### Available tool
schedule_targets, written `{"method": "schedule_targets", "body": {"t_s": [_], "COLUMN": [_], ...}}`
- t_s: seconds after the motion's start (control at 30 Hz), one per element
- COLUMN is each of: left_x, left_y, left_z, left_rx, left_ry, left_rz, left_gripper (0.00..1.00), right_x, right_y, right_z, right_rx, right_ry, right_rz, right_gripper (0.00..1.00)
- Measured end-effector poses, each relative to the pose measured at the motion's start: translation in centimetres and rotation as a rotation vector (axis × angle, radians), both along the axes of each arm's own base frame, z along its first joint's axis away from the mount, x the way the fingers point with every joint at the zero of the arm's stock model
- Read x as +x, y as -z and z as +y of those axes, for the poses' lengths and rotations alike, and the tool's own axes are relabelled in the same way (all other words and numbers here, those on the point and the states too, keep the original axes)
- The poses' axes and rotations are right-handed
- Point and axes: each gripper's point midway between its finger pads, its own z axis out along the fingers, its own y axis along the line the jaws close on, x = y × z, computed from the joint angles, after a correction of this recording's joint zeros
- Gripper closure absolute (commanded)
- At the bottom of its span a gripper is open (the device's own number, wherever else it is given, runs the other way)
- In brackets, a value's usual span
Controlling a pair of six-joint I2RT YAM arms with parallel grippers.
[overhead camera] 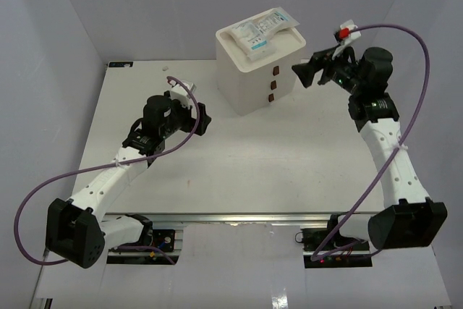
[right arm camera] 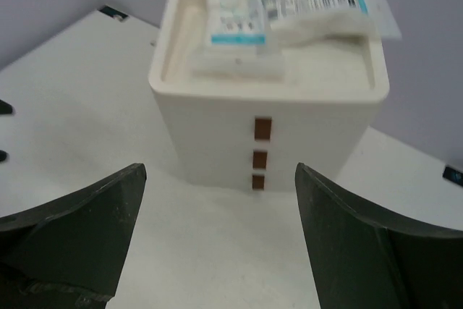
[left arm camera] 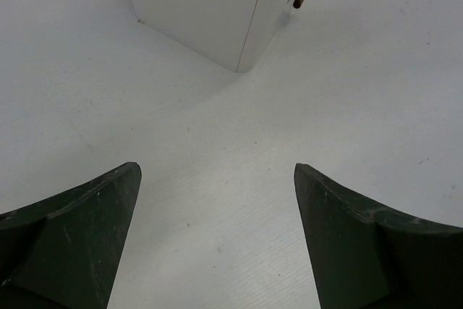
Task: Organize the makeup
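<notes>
Flat white sachets (overhead camera: 262,34) with blue print lie stacked in the top tray of the white three-drawer box (overhead camera: 249,81); they also show in the right wrist view (right arm camera: 289,12). No sponges or tubes are in view. My left gripper (overhead camera: 205,121) is open and empty, well above the table left of the box. My right gripper (overhead camera: 304,72) is open and empty, raised to the right of the box and facing its brown handles (right arm camera: 262,151).
The box stands at the back centre of the white table (overhead camera: 239,171); its corner shows in the left wrist view (left arm camera: 217,12). Grey walls close in the left, back and right. The table's front edge runs by the arm bases.
</notes>
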Motion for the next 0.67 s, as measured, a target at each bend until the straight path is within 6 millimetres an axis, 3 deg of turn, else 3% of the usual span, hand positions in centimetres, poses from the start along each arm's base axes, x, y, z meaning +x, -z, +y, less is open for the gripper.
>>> {"method": "schedule_targets", "body": {"t_s": [0.17, 0.27, 0.33, 0.4, 0.67], "left_x": [-0.6, -0.7, -0.8, -0.8, -0.8], "left_y": [-1.9, -2.2, -2.2, -2.1, -1.3], "left_z": [-0.5, -0.7, -0.8, -0.8, -1.0], "left_rx": [-0.042, -0.055, -0.059, -0.06, -0.057], "left_ry": [0.034, 0.044, 0.05, 0.052, 0.058], "left_rz": [-0.041, -0.05, -0.05, -0.048, -0.037], "left_gripper": [0.02, 0.02, 0.02, 0.02, 0.02], "right_x": [-4.6, -7.8, -9.2, -9.6, -9.2], "right_y": [14.4, 20.1, 21.4, 21.2, 20.6], "right_z": [-3.5, -6.0, -7.4, -8.2, -10.9], "right_rx": [-0.107, -0.164, -0.18, -0.176, -0.181], "right_ry": [0.147, 0.267, 0.34, 0.392, 0.549], "right_rz": [0.301, 0.418, 0.431, 0.411, 0.349], "right_gripper": [0.1, 0.1, 0.1, 0.1, 0.1]}}
